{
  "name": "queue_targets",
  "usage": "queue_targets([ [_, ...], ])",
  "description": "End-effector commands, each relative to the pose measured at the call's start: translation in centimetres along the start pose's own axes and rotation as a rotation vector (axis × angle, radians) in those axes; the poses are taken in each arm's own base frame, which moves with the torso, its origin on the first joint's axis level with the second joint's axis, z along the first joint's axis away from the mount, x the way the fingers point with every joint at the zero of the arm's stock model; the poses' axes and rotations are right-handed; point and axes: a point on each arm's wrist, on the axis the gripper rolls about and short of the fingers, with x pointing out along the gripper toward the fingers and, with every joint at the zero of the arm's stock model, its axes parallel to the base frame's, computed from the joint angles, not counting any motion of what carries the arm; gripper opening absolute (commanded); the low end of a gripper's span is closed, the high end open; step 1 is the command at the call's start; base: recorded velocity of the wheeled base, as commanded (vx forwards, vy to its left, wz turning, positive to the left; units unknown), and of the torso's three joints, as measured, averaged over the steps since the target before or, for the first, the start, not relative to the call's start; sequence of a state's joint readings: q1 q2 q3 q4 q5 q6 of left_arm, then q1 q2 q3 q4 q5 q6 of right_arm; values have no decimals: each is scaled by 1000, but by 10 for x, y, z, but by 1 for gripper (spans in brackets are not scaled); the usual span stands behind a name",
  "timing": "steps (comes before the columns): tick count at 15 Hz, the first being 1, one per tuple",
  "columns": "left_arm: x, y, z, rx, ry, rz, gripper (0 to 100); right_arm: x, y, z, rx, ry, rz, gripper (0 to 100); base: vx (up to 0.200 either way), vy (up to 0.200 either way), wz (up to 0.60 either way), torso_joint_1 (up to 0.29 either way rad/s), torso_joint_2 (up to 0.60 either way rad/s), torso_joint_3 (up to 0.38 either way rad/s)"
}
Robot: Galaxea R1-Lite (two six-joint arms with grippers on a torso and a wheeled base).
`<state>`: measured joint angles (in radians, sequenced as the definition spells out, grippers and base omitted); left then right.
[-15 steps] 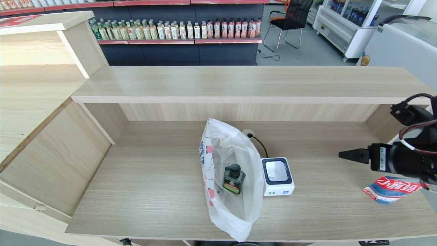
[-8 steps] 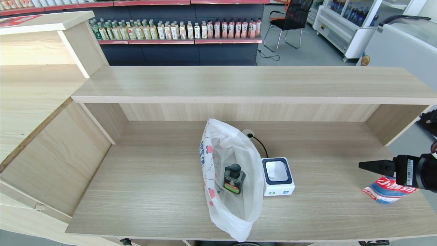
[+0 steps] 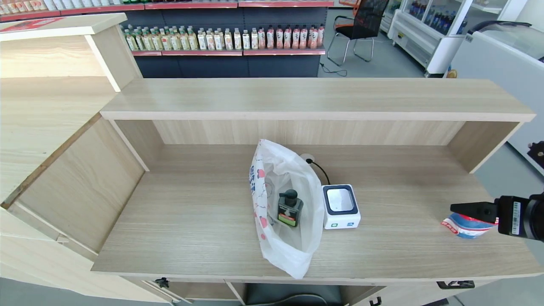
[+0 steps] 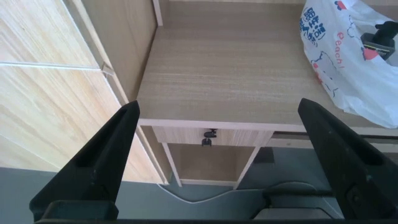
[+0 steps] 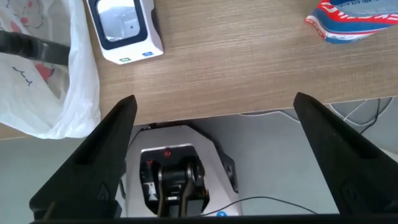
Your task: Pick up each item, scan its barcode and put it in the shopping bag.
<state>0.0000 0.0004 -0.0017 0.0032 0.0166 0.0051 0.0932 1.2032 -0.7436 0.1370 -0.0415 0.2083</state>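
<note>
Drawing back toward the right end of the tabletop (image 3: 403,246), the right gripper (image 3: 459,209) hangs with jaws spread near the snack pouch (image 3: 466,225), likely the next item to scan, while the bottle (image 3: 290,208) already sits in the shopping bag (image 3: 312,199).

Left claw (image 4: 219,104) spread wide above counter (image 4: 217,62) front edge; shopping bag (image 4: 342,59) on counter, dark bottle (image 4: 382,37) inside.
</note>
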Motion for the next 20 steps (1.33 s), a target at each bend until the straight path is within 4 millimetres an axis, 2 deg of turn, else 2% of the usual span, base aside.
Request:
queue_targets([
  [1,0,0,0,-2,0,0,100,1,-1,-1,3,4,-6,100,0,0,0,0,0,0],
  [6,0,0,0,1,0,0,100,4,-9,-4,39,18,-48,100,0,-200,0,6,2,2],
  [13,0,0,0,1,0,0,100,11,-19,-2,206,39,-144,100,0,-200,0,4,2,0],
  [20,0,0,0,1,0,0,100,18,-19,3,270,43,-158,100,0,-200,0,2,0,4],
])
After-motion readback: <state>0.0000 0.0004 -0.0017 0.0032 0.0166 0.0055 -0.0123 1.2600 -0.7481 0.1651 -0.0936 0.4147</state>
